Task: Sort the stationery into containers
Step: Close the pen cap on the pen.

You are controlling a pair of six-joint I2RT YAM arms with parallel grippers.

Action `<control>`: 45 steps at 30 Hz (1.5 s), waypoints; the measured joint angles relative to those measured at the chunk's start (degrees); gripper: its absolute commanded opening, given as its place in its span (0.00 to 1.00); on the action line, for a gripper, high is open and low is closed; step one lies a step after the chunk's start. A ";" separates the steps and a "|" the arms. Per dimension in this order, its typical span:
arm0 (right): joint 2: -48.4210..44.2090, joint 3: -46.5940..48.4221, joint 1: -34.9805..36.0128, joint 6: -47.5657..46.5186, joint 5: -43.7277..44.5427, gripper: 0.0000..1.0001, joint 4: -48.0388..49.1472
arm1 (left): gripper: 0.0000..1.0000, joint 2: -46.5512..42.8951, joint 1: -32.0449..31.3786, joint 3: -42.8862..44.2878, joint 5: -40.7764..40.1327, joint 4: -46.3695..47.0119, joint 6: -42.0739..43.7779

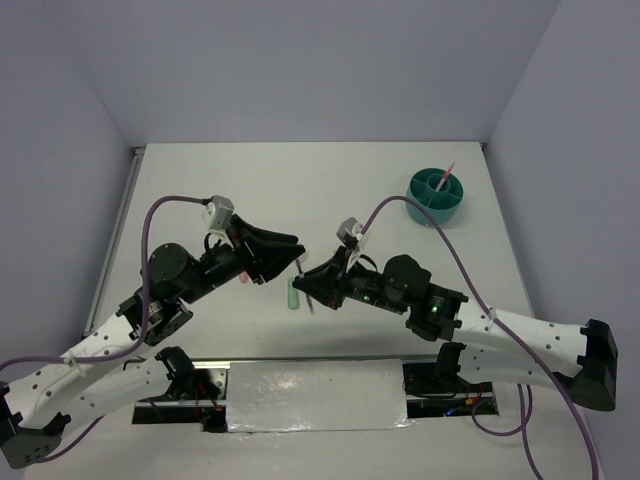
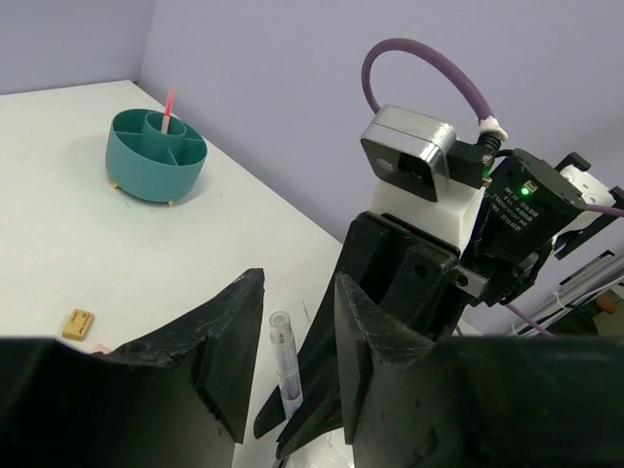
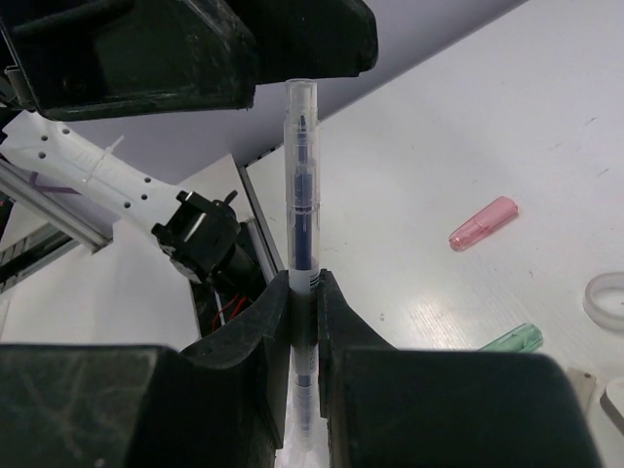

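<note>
Right gripper [image 3: 304, 292] clamped on a clear pen [image 3: 300, 175], near side, about the middle. Left gripper [image 2: 297, 292] with jaws apart, straddling the pen's upper end. Sorted so far, by the look of it: only a pink pen [image 2: 169, 107], upright in the teal organiser [image 2: 156, 180] at far right. Loose on the table [image 1: 220, 190]: pink stub [image 3: 483, 223], mint-green stub [image 3: 512, 339], tape ring [image 3: 606, 297], tan block [image 2: 78, 323]. Organiser well apart from the held pen.
</note>
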 measured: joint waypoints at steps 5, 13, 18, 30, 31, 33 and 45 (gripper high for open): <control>-0.52 0.00 0.00 -0.02 -0.02 0.00 -0.70 | 0.38 0.22 0.00 0.00 -0.07 -0.48 0.37; -0.63 0.02 0.00 -0.31 0.02 0.00 -1.51 | 0.31 -0.31 0.00 -0.61 -0.04 -0.42 0.22; -0.61 0.07 0.00 -0.50 0.15 0.00 -1.99 | 0.39 -0.42 0.00 -1.14 0.00 -0.04 0.13; -0.55 0.50 0.00 -0.90 0.55 0.00 -2.97 | 0.43 -0.70 0.00 -1.51 0.31 0.37 0.13; -0.55 0.50 0.00 -0.90 0.55 0.00 -2.97 | 0.43 -0.74 0.00 -1.51 0.28 0.31 0.13; -0.55 0.55 0.00 -0.90 0.55 0.00 -2.97 | 0.46 -0.87 0.00 -1.51 0.17 0.00 0.20; -0.55 1.09 0.00 -0.90 0.52 0.00 -2.89 | 0.40 -1.29 0.00 -2.36 -0.74 -1.29 0.31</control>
